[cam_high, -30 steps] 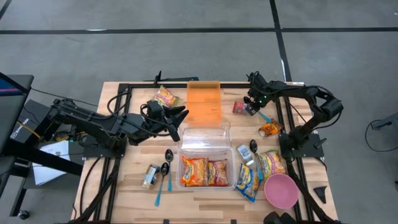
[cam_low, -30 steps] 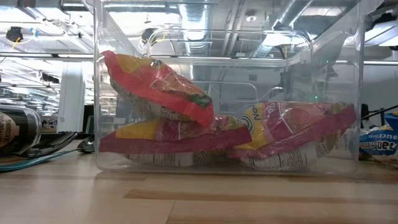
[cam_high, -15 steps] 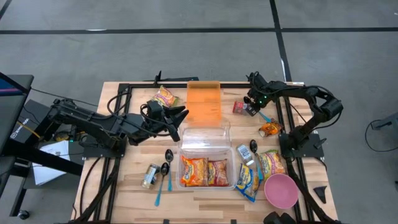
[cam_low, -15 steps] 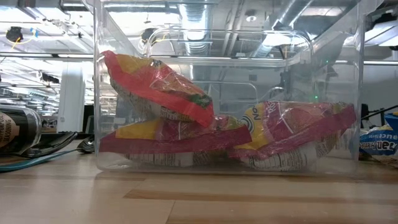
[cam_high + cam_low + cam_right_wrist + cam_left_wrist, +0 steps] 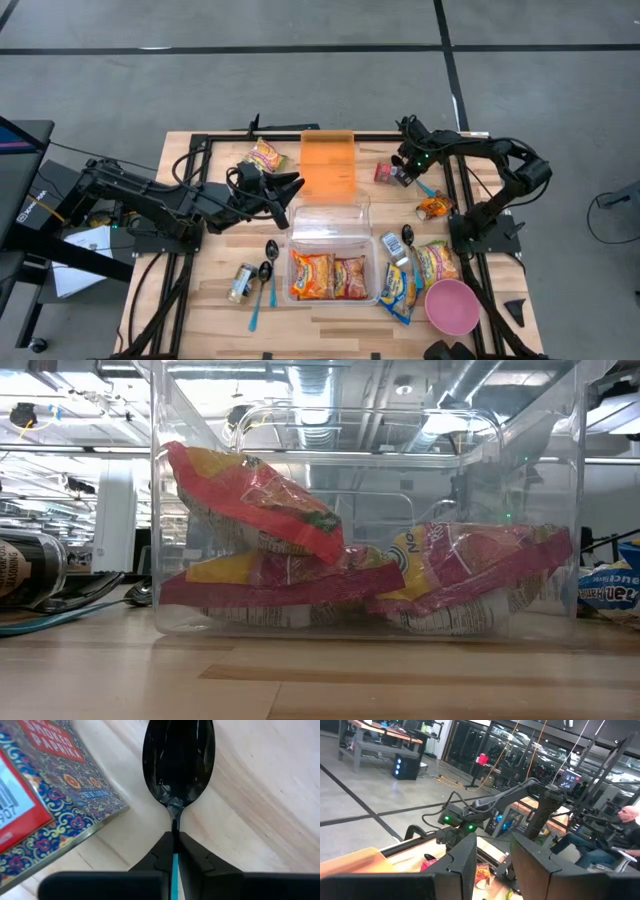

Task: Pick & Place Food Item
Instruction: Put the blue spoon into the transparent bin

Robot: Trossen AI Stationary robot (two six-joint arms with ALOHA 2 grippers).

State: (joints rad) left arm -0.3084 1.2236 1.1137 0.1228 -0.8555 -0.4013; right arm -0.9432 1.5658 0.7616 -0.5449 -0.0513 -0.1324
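Note:
My right gripper [image 5: 403, 172] is at the table's far right, shut on a spoon with a black bowl [image 5: 178, 760] and a blue handle. A red patterned paprika packet [image 5: 45, 795] lies flat on the wood beside it and also shows in the high view [image 5: 385, 172]. A clear container [image 5: 333, 262] at the near middle holds noodle packets [image 5: 260, 500] lying on its floor. My left gripper [image 5: 292, 192] is open and empty above the table, left of the container; in the left wrist view [image 5: 492, 845] it faces the right arm. My right gripper pinches the spoon's blue handle [image 5: 175, 852] between its two fingertips, right behind the neck of the black bowl. The fingers come from above, slanting down. The bowl sticks out ahead of the fingertips over the wood; whether it rests on the table I cannot tell.
An orange lid [image 5: 328, 165] lies at the far middle. An orange snack bag [image 5: 435, 207], more packets [image 5: 437, 262] and a pink bowl [image 5: 451, 306] are at the right. Spoons [image 5: 268, 265] and a can [image 5: 240, 283] lie left of the container.

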